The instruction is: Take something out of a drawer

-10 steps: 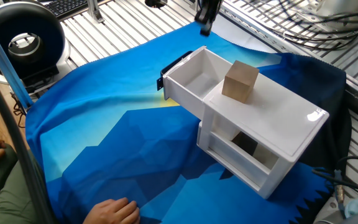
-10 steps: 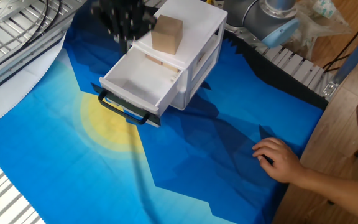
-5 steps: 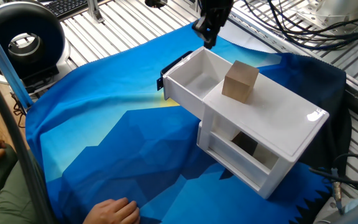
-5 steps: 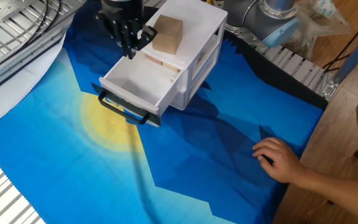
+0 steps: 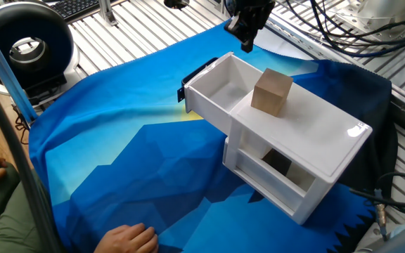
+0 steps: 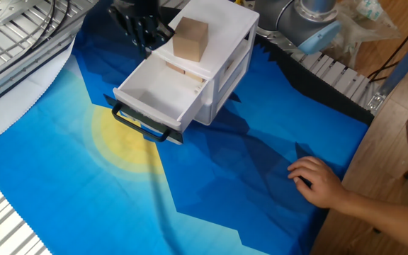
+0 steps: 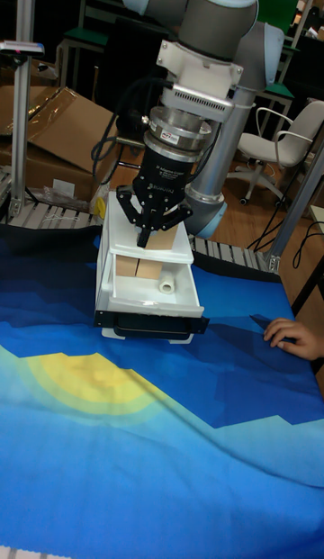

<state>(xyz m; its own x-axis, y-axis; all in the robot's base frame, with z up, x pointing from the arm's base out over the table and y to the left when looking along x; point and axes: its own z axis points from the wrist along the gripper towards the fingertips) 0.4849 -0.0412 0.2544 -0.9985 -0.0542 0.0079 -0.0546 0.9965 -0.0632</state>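
Note:
The tan wooden cube point(image 5: 271, 92) point(image 6: 190, 39) stands on top of the white two-drawer box, held by nothing. The drawer point(image 5: 204, 105) point(image 6: 158, 92) with the black bar handle point(image 5: 195, 74) point(image 7: 148, 325) is pulled out. Some small pale pieces show at its back in the tall fixed view, too unclear to name. My gripper point(image 5: 247, 43) point(image 6: 146, 48) point(image 7: 144, 239) hangs above the drawer's back corner, just beside the cube and apart from it. Its fingers converge to a point with nothing between them.
The box sits on a blue and yellow cloth point(image 5: 118, 154). Something dark brown shows inside its open side. A person's hand point(image 6: 317, 180) point(image 5: 129, 239) rests on the cloth. A black round device point(image 5: 27, 46) and cables point(image 5: 343, 28) lie on the metal frame around it.
The gripper has shifted a little toward the box side of the drawer and lowered slightly. The cube, drawer and hand have not moved.

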